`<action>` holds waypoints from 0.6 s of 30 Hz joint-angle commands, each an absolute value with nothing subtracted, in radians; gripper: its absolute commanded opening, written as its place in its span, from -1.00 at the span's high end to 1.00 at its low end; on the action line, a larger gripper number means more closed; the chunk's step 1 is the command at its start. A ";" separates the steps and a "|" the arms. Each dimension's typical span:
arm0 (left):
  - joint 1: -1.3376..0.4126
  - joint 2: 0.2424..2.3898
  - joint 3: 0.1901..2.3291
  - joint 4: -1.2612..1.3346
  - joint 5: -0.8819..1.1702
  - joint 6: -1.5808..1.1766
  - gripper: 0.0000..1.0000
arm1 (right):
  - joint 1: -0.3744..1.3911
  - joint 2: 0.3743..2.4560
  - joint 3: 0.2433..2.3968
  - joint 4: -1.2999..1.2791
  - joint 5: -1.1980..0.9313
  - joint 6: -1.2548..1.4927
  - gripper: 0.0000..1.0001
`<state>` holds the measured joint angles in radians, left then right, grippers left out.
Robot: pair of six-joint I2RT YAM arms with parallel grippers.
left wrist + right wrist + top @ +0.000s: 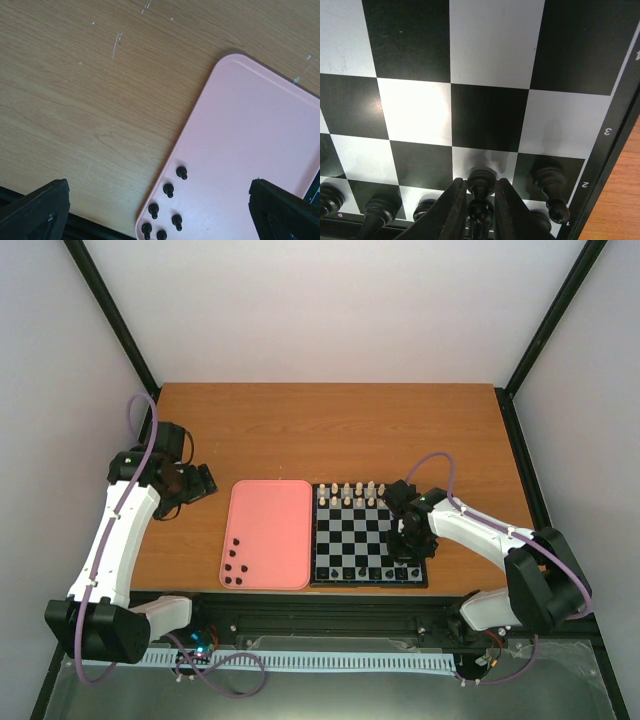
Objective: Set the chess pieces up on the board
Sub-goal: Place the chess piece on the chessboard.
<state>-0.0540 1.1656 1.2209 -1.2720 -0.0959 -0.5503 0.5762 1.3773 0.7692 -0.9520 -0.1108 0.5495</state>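
— Status, right side?
— Right jaws closed on a black pawn (481,184), low over the board (489,116). Pawn is upright at a pale square in row 2, one square in from the right rim. Can't tell if its base touches down.
— Neighbours?
— Another black pawn (551,192) on the dark square next to it, rim side. More black pieces (375,210) along the nearest row. Cream pieces (350,490) fill the far rows.
— Left side?
— Left jaws spread wide, nothing between the fingertips (35,210). They hang over the desk (75,100), left of the pink tray (250,125).
— Remaining stock?
— Six black chess pieces (168,190) are bunched in the tray's near left corner. Tray sits flush against the board's left edge.
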 commanded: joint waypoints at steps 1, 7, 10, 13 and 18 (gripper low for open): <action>-0.049 1.149 1.231 -1.262 -0.087 -0.566 -1.00 | 0.566 1.394 0.777 -0.944 -0.111 0.541 0.63; -0.050 1.154 1.240 -1.263 -0.089 -0.563 -1.00 | 0.566 1.383 0.816 -0.955 -0.108 0.531 0.44; -0.049 1.158 1.251 -1.264 -0.089 -0.563 -1.00 | 0.566 1.374 0.862 -0.979 -0.092 0.523 0.40; -0.050 1.163 1.261 -1.264 -0.088 -0.563 -1.00 | 0.566 1.373 0.914 -1.010 -0.059 0.518 0.38; -0.049 1.168 1.269 -1.262 -0.081 -0.563 -1.00 | 0.569 1.390 1.017 -1.025 -0.059 0.505 0.36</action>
